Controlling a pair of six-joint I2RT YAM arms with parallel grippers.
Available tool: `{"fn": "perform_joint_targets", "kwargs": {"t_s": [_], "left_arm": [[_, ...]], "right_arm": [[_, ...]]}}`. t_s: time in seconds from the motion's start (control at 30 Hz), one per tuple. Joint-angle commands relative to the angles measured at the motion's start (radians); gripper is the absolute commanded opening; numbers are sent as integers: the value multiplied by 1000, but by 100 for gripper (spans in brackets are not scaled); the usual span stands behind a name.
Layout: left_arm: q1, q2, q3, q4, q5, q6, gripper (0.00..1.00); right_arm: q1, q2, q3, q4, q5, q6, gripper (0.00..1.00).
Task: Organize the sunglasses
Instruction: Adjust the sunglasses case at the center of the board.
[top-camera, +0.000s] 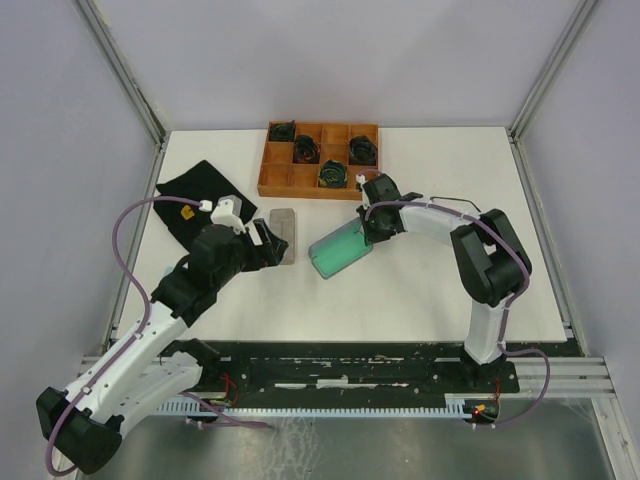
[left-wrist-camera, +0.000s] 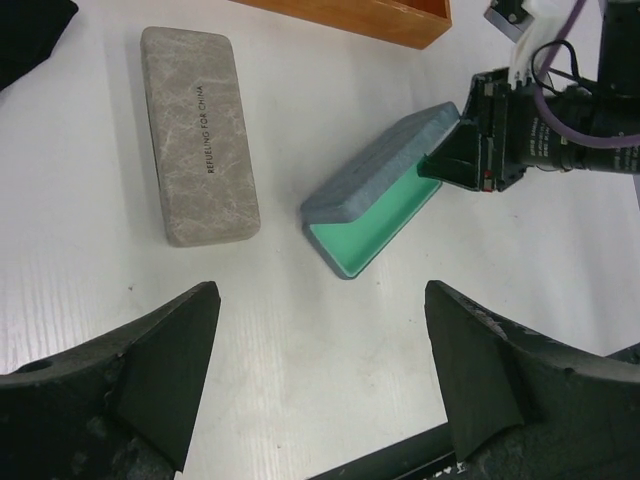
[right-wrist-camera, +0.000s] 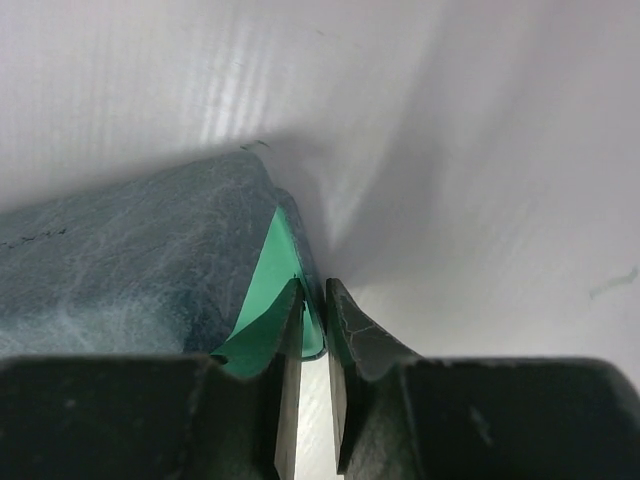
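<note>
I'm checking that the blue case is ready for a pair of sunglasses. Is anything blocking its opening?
Only its own lid: the right gripper pinches one end of the blue case, and the partly raised lid leans over the green lining. The lining that shows is bare. No sunglasses show in any view.

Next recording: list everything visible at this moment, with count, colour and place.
table: one, white, under everything
wooden tray: one, orange-brown, far centre
coiled bundles: four, dark green, in separate tray compartments
cloth: one, black, far left
grey case: one, closed, left of centre
blue-grey case: one, open, green lining, centre
left gripper: dark, open, above table near grey case
right gripper: dark, shut on blue-grey case's edge
</note>
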Motion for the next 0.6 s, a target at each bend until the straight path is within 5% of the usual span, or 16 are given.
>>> {"fn": "perform_joint_targets", "kwargs": {"t_s": [0.0, 0.33, 0.57], "left_arm": [[3, -2, 31, 6, -65, 3, 89], [5, -10, 27, -81, -252, -71, 96], [4, 11, 104, -322, -570, -251, 100]], "right_arm": [[-5, -85, -70, 48, 195, 161, 20], [-5, -187, -236, 97, 363, 400, 22], [-4, -327, -327, 124, 342, 395, 61]]}}
